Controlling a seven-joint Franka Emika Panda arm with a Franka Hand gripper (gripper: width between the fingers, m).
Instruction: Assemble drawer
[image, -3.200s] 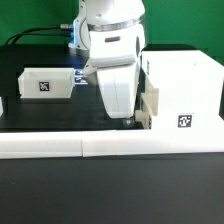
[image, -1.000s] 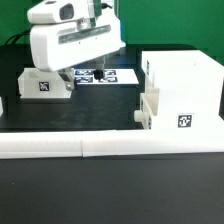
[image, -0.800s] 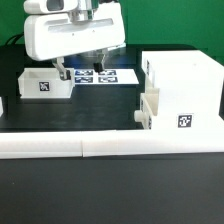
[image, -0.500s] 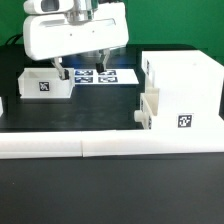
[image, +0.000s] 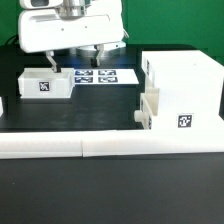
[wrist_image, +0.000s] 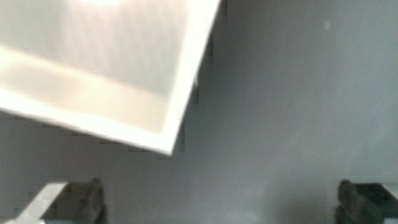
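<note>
a: what worried us most at that moment?

b: a clipped rim. the loose tray (image: 45, 83) sat on the black table (image: 110, 112), well apart from the housing (image: 185, 85), out on the housing's side toward the exterior view's left. the marker board (image: 100, 76) lay between that tray and the housing. the gripper (image: 76, 58) hung above the tray's housing-side edge, not squarely over it. the wrist view showed only a corner of the tray. had we lowered from there, we judged one finger could have landed on the tray's wall rather than straddling it, tipping the tray or shoving it further from the housing.

a: and nearer the housing?

b: a second tray (image: 147, 108) stood touching the housing and seemed to be part-way into its front. we thought a careless sweep with the first tray might knock it askew.

a: what was the gripper doing?

b: its jaws stood wide apart. the fingers (wrist_image: 71, 200) showed at opposite edges of the wrist view with only bare table between them. as far as we could see, they held nothing and touched nothing.
</note>
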